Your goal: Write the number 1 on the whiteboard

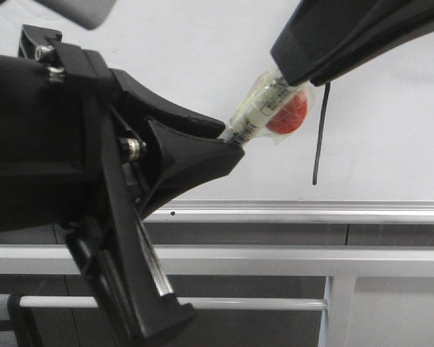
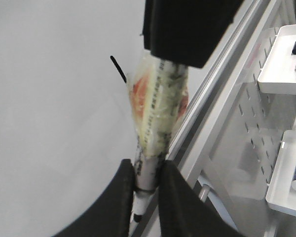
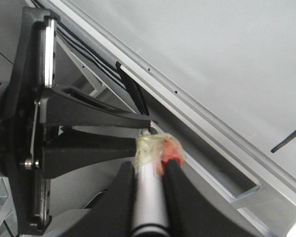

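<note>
- Holding one marker (image 1: 264, 108) w/ both grippers: left gripper (image 1: 228, 137) jaws clamped on one end, right gripper (image 1: 304, 76) jaws clamped on other.
- Number 1 (image 1: 320, 134) drawn on whiteboard (image 1: 166, 58).

White metal framework and storage trays behind the work area.

White horizontal metal bars (image 1: 275, 254) cross the lower part of the front view, with a white upright post (image 1: 338, 311) at lower right. In the left wrist view, a grey slotted pegboard panel (image 2: 246, 133) carries white plastic trays (image 2: 278, 74) at right.
</note>
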Robot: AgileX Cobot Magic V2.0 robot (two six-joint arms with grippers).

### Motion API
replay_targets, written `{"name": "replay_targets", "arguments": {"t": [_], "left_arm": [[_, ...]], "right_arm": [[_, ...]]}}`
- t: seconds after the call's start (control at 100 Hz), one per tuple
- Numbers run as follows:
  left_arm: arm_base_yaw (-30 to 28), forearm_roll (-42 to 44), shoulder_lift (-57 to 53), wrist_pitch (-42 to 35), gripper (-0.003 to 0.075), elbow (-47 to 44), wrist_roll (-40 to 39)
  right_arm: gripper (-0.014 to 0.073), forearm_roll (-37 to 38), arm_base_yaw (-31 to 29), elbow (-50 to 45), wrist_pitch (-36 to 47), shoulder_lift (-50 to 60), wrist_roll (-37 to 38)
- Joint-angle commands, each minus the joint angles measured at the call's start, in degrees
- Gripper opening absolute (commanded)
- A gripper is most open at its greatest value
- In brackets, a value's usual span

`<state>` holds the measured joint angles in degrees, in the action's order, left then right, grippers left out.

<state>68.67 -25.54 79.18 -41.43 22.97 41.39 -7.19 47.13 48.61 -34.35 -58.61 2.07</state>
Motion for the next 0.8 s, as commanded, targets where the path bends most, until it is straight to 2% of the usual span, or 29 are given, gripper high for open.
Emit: {"name": "replay_targets", "arguments": {"t": [0.0, 0.07, 0.11, 0.19, 0.24, 0.45, 0.79], "left_arm": [[0.20, -1.44, -1.10, -4.31, -0.0020, 1.59, -0.97], [0.20, -1.44, -1.10, -4.31, -0.0020, 1.59, -0.97], [0.20, -1.44, -1.10, -4.43, -0.0020, 1.59, -0.97], [0.20, -1.44, -1.10, -4.66, -0.0020, 1.59, -0.97], [0.20, -1.44, -1.10, -4.90, -0.0020, 1.59, -0.97], [0.20, -1.77, -1.10, -5.91, -0.0020, 1.59, -0.97], [0.20, -10.26, -1.10, -5.91, -0.0020, 1.59, -1.23]], "right_arm": [[-0.0019, -4.22, 1.11, 2.40, 5.45, 0.67, -0.39], [0.0122, -4.22, 1.11, 2.40, 5.98, 0.79, -0.39], [0.0276, -4.22, 1.11, 2.40, 6.70, 0.79, -0.39], [0.0507, -4.22, 1.11, 2.40, 8.40, 0.93, -0.39], [0.0573, -4.22, 1.11, 2.40, 9.50, 0.93, -0.39], [0.0487, -4.22, 1.11, 2.40, 10.82, 0.93, -0.39], [0.0470, 0.17, -0.06, 2.40, 11.35, 6.61, -0.39]]}}
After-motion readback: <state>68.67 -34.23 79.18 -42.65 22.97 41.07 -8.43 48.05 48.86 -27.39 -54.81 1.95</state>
